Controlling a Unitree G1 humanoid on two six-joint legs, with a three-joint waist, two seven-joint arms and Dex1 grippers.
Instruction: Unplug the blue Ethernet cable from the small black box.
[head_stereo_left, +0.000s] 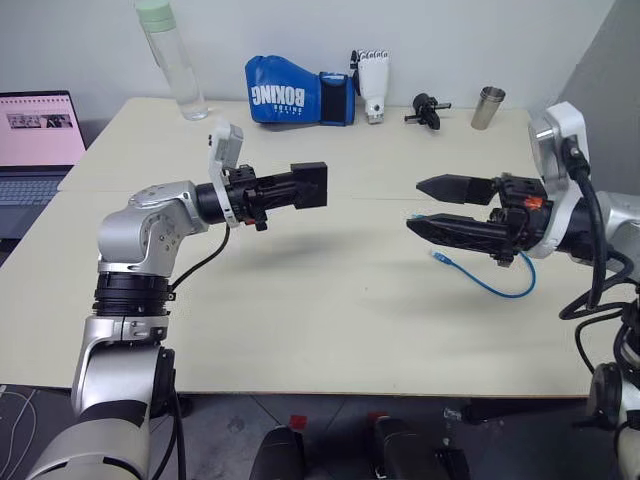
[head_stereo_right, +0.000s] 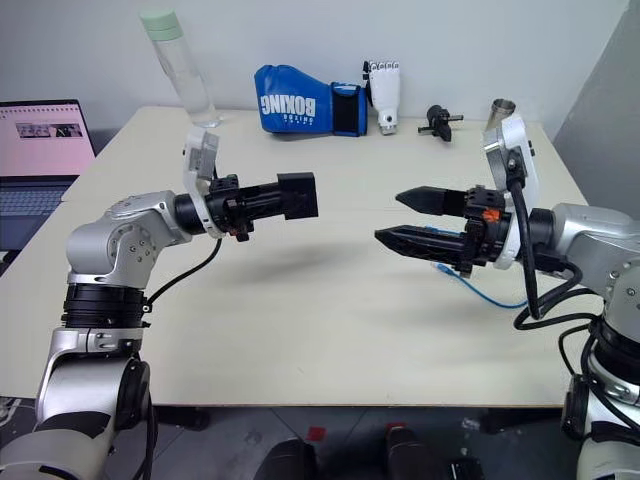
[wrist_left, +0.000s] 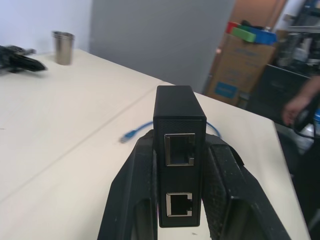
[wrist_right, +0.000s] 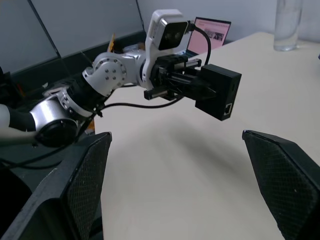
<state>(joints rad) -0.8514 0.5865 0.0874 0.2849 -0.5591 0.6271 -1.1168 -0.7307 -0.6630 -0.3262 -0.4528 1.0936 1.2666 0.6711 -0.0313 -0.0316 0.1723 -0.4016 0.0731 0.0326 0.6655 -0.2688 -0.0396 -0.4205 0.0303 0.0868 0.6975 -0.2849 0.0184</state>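
Note:
The small black box (head_stereo_left: 308, 185) hangs in the air over the table's left half, and my left gripper (head_stereo_left: 290, 188) is shut on its sides. In the left wrist view the box (wrist_left: 179, 150) shows two empty ports between my fingers (wrist_left: 142, 190). My right gripper (head_stereo_left: 415, 205) is raised over the right side, open and empty, pointing toward the box (wrist_right: 218, 91). The blue Ethernet cable (head_stereo_left: 500, 285) lies loose on the table below my right gripper, its clear plug (head_stereo_left: 440, 257) free of the box.
Along the table's far edge stand a clear bottle (head_stereo_left: 175, 60), a blue boxing glove (head_stereo_left: 295, 98), a white robotic hand (head_stereo_left: 374, 80), a black knobbed gadget (head_stereo_left: 428, 108) and a metal cup (head_stereo_left: 487, 107). A laptop (head_stereo_left: 35, 150) sits at far left. A person's arm (wrist_left: 300, 102) shows beyond the table.

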